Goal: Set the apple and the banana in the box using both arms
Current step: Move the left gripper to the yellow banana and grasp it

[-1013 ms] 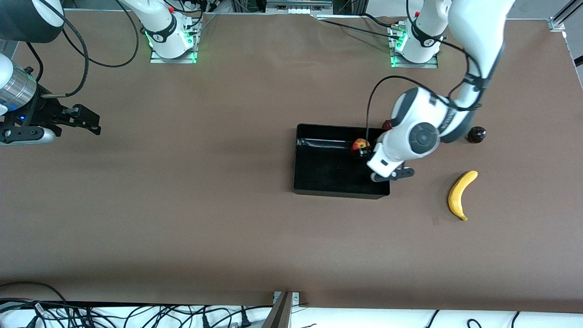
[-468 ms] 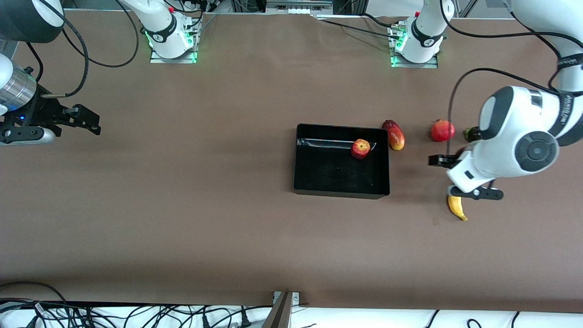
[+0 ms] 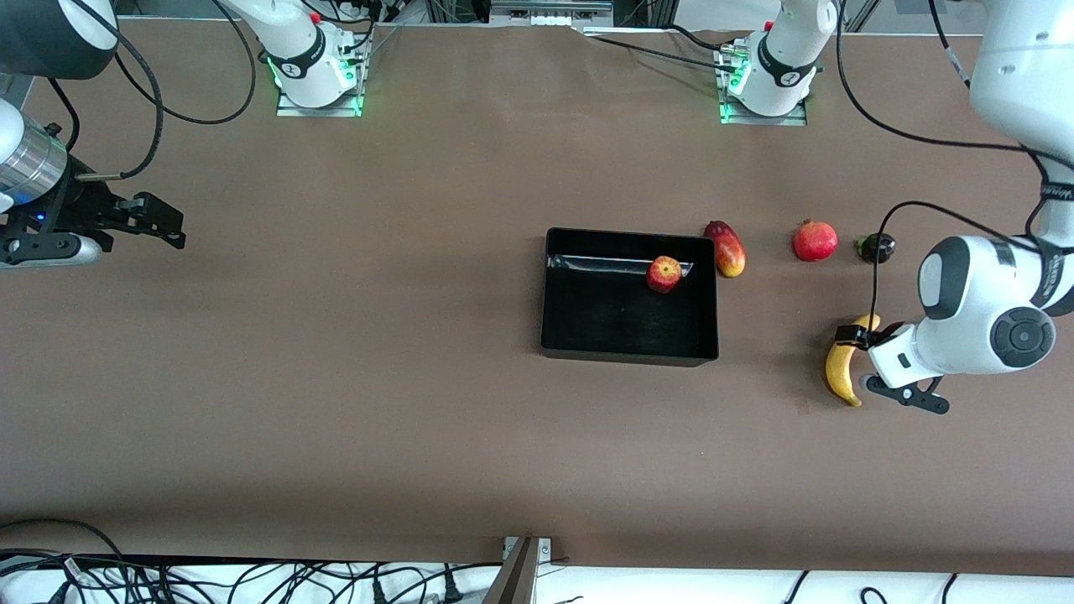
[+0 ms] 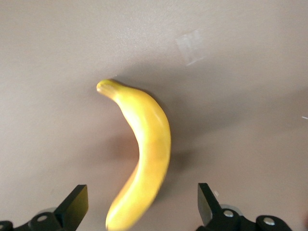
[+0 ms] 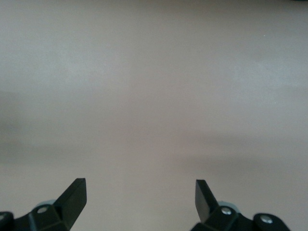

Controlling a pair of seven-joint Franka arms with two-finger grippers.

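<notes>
The apple (image 3: 664, 273) lies inside the black box (image 3: 604, 315), close to the wall nearest the robot bases. The banana (image 3: 840, 369) lies on the table, toward the left arm's end from the box. My left gripper (image 3: 874, 366) hangs open over the banana. In the left wrist view the banana (image 4: 147, 149) runs between the spread fingers of my left gripper (image 4: 140, 208), untouched. My right gripper (image 3: 158, 223) is open and empty, waiting over bare table at the right arm's end. The right wrist view shows its gripper (image 5: 139, 202) over bare table only.
An elongated red-and-yellow fruit (image 3: 727, 248) lies beside the box's corner. A round red fruit with a crown tip (image 3: 815, 241) and a small dark fruit (image 3: 875, 247) lie in line with it, toward the left arm's end, farther from the camera than the banana.
My left gripper has left the apple in the box and swung toward the left arm's end, now open over the banana. The right arm has not moved.
</notes>
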